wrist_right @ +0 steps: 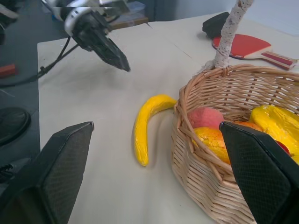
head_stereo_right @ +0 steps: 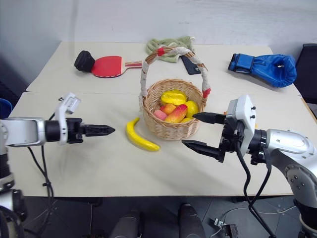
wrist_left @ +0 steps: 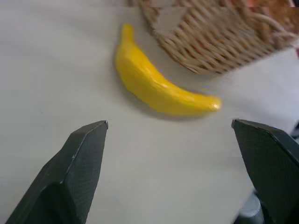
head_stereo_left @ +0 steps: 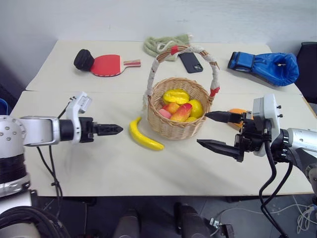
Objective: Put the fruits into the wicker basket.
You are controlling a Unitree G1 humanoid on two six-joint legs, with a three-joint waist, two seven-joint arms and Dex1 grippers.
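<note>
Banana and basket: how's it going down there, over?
Both grippers, left and right, open, empty. Banana on table beside wicker basket. Orange fruit behind right gripper. Path clear.

The two eye views look from high up, forward and down over the near edge of the worktop (head_stereo_left: 124, 173). They sit side by side and share almost the same scene, out to the far edge. The left wrist view looks down from very close at the banana (wrist_left: 159, 88) and the wicker basket (wrist_left: 210, 42) wall. The right wrist view looks low across the worktop, close to the same banana and wicker basket, toward the left pincer (wrist_right: 117, 58).
</note>
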